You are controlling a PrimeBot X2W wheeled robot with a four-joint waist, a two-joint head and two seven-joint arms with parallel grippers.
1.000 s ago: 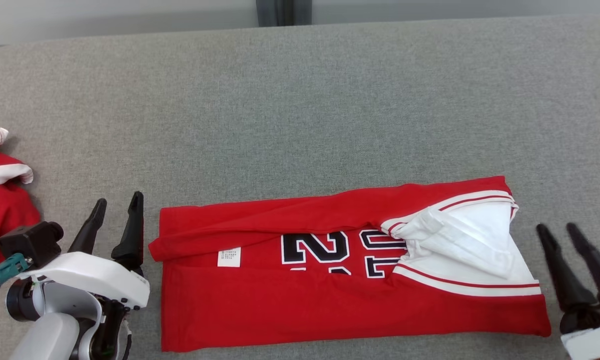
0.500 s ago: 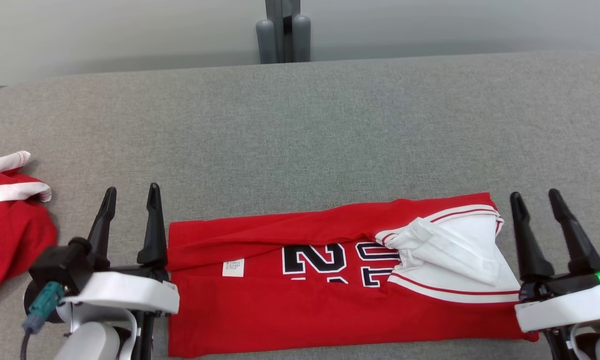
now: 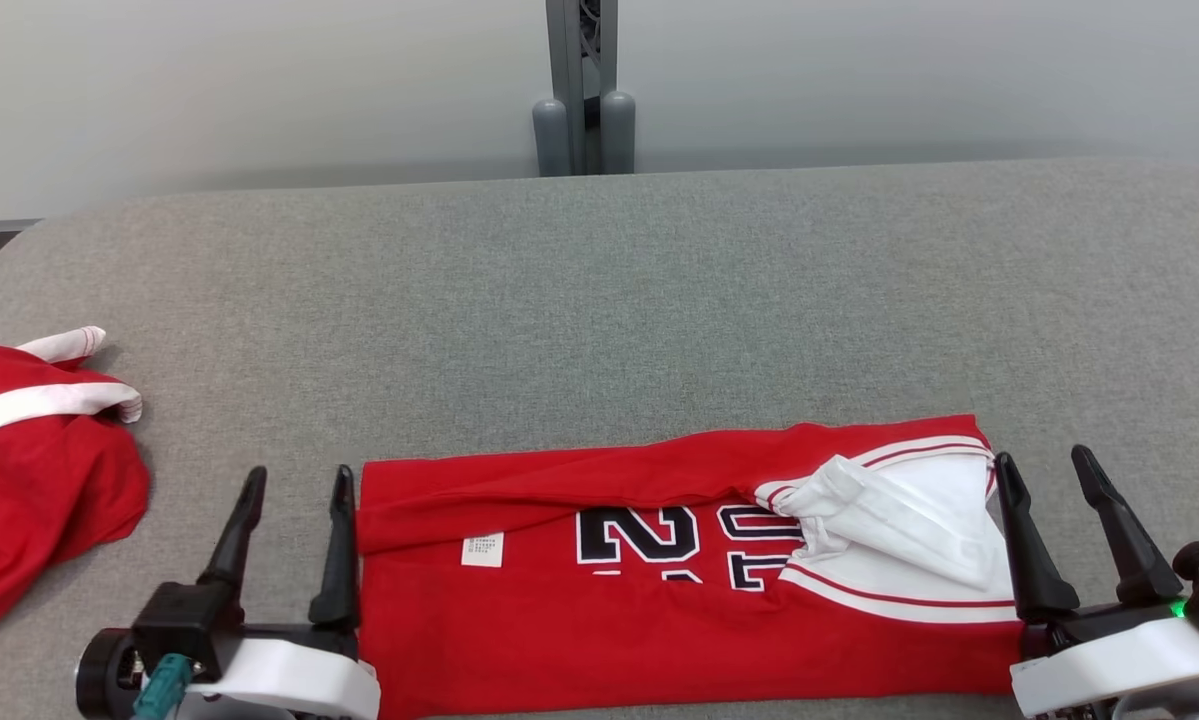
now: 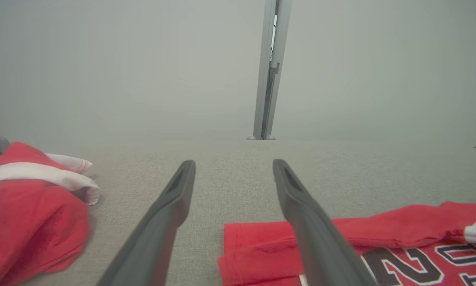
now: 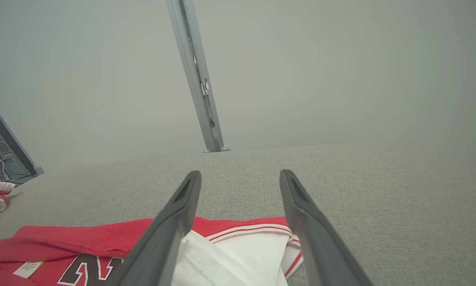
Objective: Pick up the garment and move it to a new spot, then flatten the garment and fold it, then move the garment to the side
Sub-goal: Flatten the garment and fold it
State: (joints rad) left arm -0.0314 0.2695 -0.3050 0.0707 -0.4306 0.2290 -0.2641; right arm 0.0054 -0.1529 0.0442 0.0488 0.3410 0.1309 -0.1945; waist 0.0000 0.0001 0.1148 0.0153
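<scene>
The garment point(image 3: 659, 620) is a red jersey with dark numerals and a white-trimmed end, lying as a long folded strip on the grey padded table point(image 3: 599, 300). My left gripper point(image 3: 297, 475) stands open just off its left edge, the right-hand finger point(image 3: 339, 560) beside the hem. In the left wrist view that gripper point(image 4: 234, 163) hangs open over bare table, with the jersey's corner point(image 4: 257, 246) under its right finger. My right gripper point(image 3: 1044, 458) is open at the jersey's right end. The right wrist view shows this gripper point(image 5: 240, 173) open above the white end point(image 5: 241, 254).
A second red and white garment point(image 3: 39, 480) lies crumpled at the table's left edge, also visible in the left wrist view point(image 4: 27, 214). A grey post point(image 3: 584, 90) stands behind the table's far edge against a pale wall.
The head camera has tilted up, shifting the whole scene down. My right gripper has come in leftward to the jersey's right end. Both grippers stay open and the jersey lies unchanged.
</scene>
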